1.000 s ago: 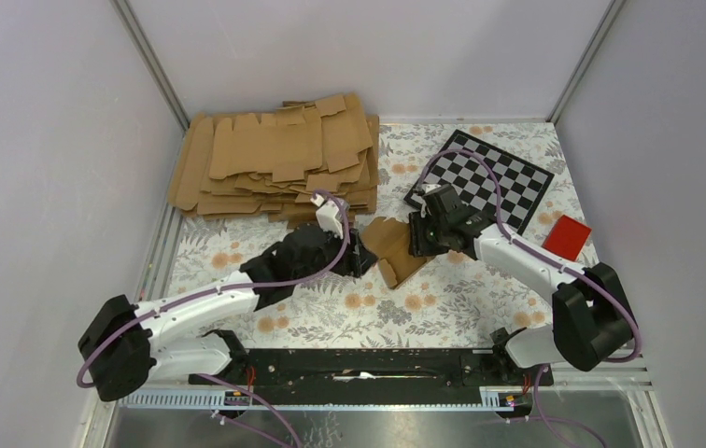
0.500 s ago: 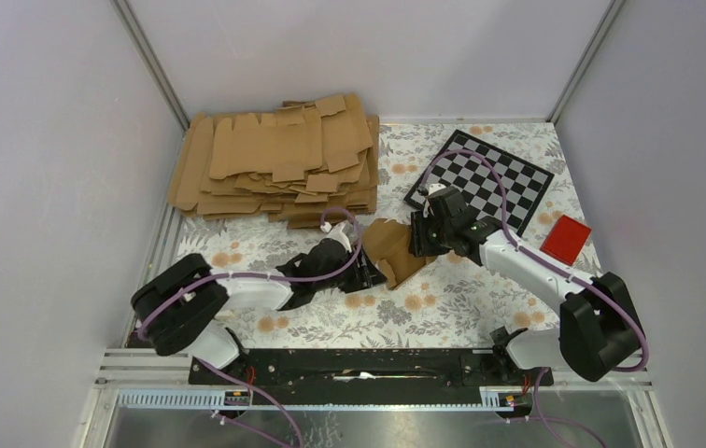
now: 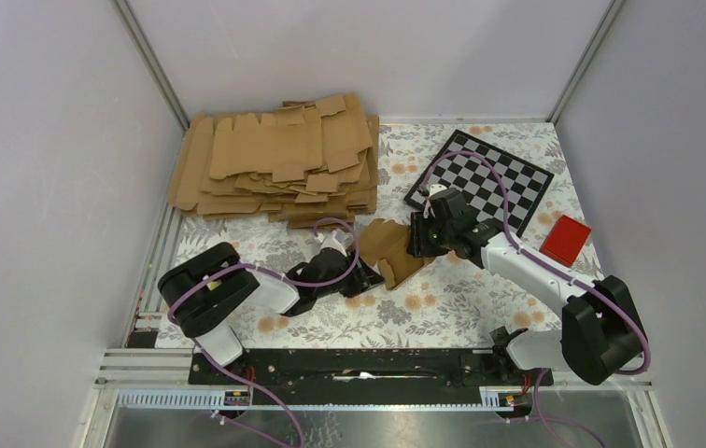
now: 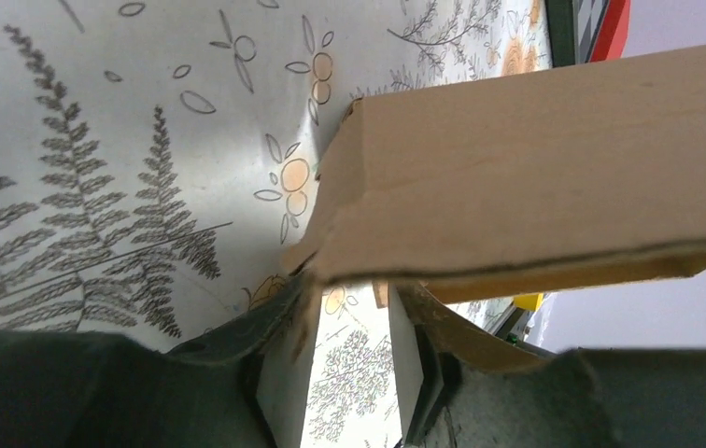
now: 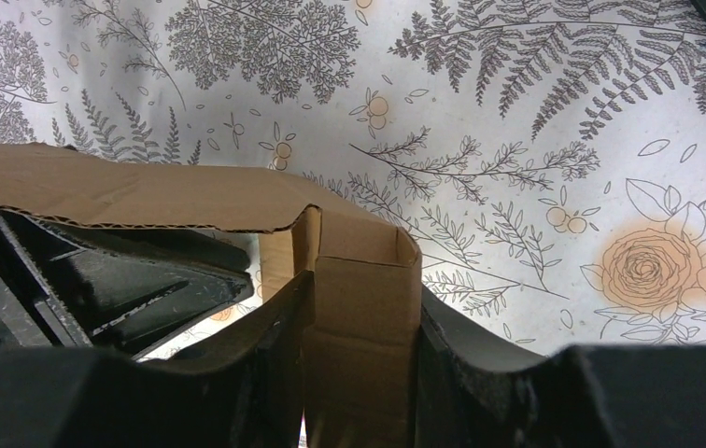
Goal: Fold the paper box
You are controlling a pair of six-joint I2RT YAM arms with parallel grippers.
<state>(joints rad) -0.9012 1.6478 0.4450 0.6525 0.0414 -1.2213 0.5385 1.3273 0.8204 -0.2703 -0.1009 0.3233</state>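
Top external: paper box (image 3: 394,245) sits on the floral mat (image 3: 443,299), directly between the two sets of jaws. Left gripper (image 3: 365,275) is at its near-left edge, right gripper (image 3: 420,239) at its far-right edge. Beyond the left jaws is the pile of flat blanks (image 3: 275,159). Behind the right jaws is the checkerboard (image 3: 491,182), with the red block (image 3: 566,237) off to its outer side. Left wrist: left gripper (image 4: 345,322) is parted by a narrow gap with mat and some cardboard edge showing between the pads. The box (image 4: 555,159) spans just past the fingertips, its lower edge touching them, so no clamp is visible. Right wrist: right gripper (image 5: 365,294) is closed down on a folded flap of the box (image 5: 144,196), and the cardboard fills the gap between the fingers (image 5: 270,359). The box's long panel runs left, across the front of the jaws.
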